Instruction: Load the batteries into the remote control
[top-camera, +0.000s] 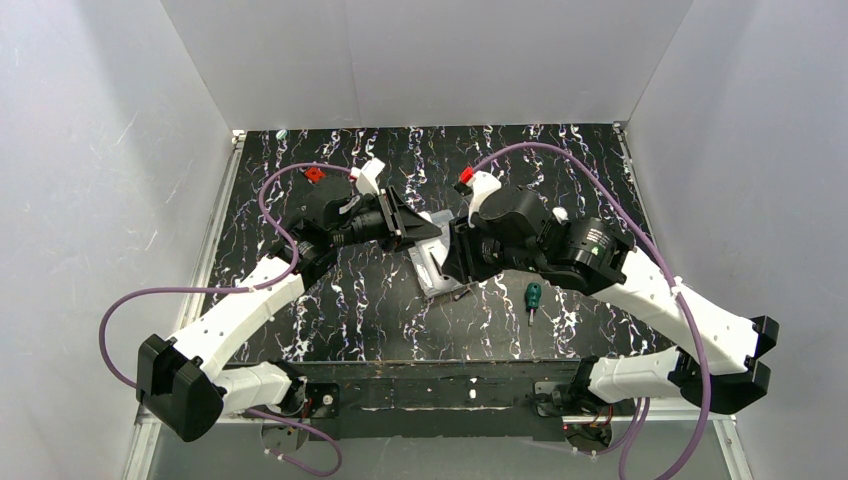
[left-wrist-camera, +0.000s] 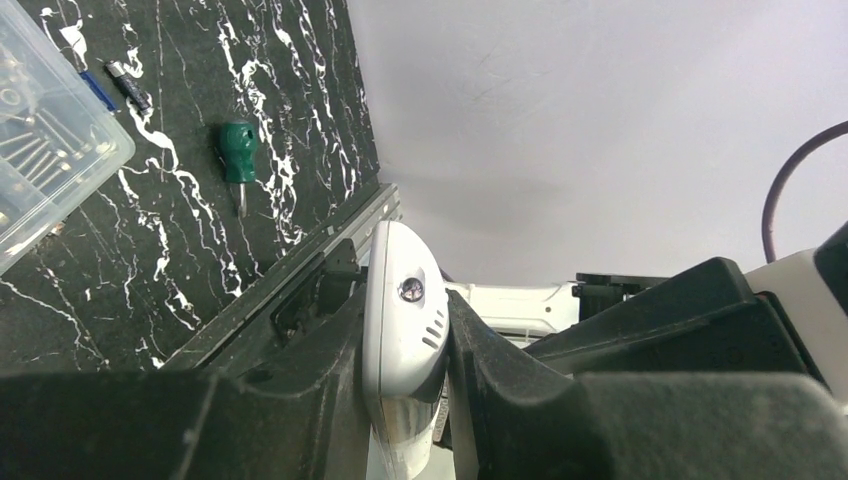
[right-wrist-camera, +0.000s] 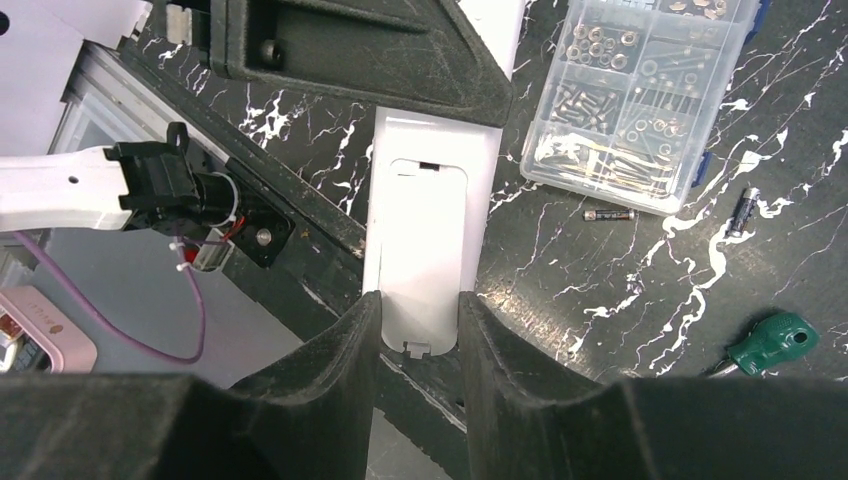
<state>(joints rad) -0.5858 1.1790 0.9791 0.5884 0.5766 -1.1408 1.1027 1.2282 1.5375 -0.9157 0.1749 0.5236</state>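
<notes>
Edge-on in the clenched left gripper (left-wrist-camera: 405, 345), the remote control (left-wrist-camera: 400, 260); its battery cover (right-wrist-camera: 428, 250) only in the right wrist view, right gripper (right-wrist-camera: 420, 335) astride it, grip unclear.

The table (top-camera: 380, 300) has a black top veined with white, like marble. A clear plastic compartment box (right-wrist-camera: 640, 100) filled with screws and small metal parts lies flat on it. Just beside one side of the box lies a slim battery (right-wrist-camera: 610, 214). A darker battery (right-wrist-camera: 745, 210) lies near the box's blue-edged corner, apart from the first. A green-handled stubby screwdriver (right-wrist-camera: 772, 343) lies farther off.
</notes>
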